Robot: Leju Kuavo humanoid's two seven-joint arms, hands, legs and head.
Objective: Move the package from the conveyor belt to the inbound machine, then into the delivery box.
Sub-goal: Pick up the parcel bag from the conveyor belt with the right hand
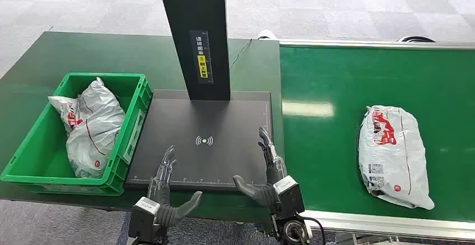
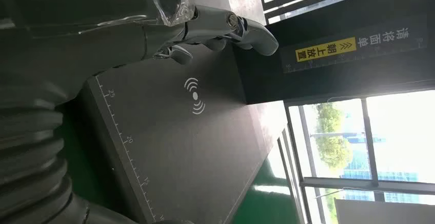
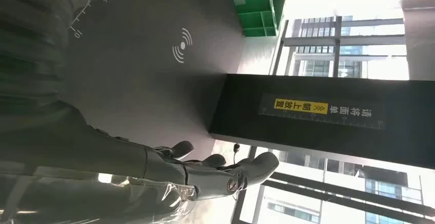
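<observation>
Both hands are spread and hold nothing: the left hand (image 1: 163,192) sits at the bottom of the head view, left of centre, its fingers (image 1: 166,165) stretched forward over the near edge of the inbound machine (image 1: 213,119) and its thumb pointing toward the middle; the right hand (image 1: 269,175) mirrors it at the bottom centre, fingers (image 1: 266,144) extended over the machine's near right corner, thumb turned inward. In the left wrist view the left hand's fingers (image 2: 220,26) reach out straight above the dark scanning plate; the right wrist view shows the same for the other hand. The machine has one flat black plate with a white wireless mark and one upright black column bearing a yellow label. Two packages are visible. One package (image 1: 395,155), a white bag with red print, lies on the green conveyor belt (image 1: 336,155) at the right of the frame, well apart from the right hand. The other white bag (image 1: 89,124) lies inside the one green delivery box (image 1: 131,130) at the left, just beside the plate.
</observation>
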